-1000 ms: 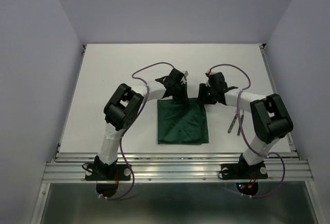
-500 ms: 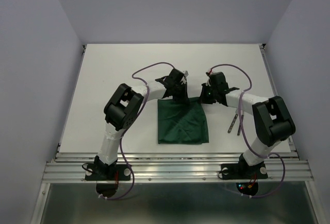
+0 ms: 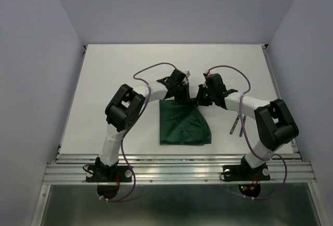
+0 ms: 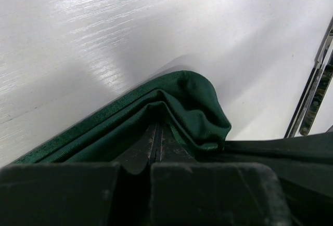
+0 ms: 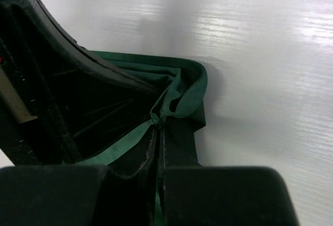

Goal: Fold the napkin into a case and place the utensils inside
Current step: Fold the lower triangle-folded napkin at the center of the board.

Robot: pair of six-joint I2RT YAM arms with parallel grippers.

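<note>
Pinching anything, or are both of you bare?

— Both pinching. My left claw [image 3: 180,100] is pressed together on the far edge of the napkin, well right of its far-left corner, with a bunched fold of green cloth humped up just past the tips. My right claw [image 3: 202,100] is pressed together on the far-right corner, which curls up over its tips.

Where is the rest of the cloth from there?

— All of it lies on the near side of both claws, towards my bases, flat on the worktop [image 3: 119,70]. The far edge runs left to right mostly left of my left claw, and looks shorter than the near edge, so the right side slants. I judge any fold has to carry that far edge nearwards, both claws moving together.

And the utensils?

— On the worktop right of the napkin, the utensils [image 3: 237,123] are well apart from it, with their long axes running far to near. My right arm is the nearer one.

How are your arms set?

— Elbows are out to the sides, forearms angled inwards, and the claws are near each other, tipped down onto the cloth.
</note>
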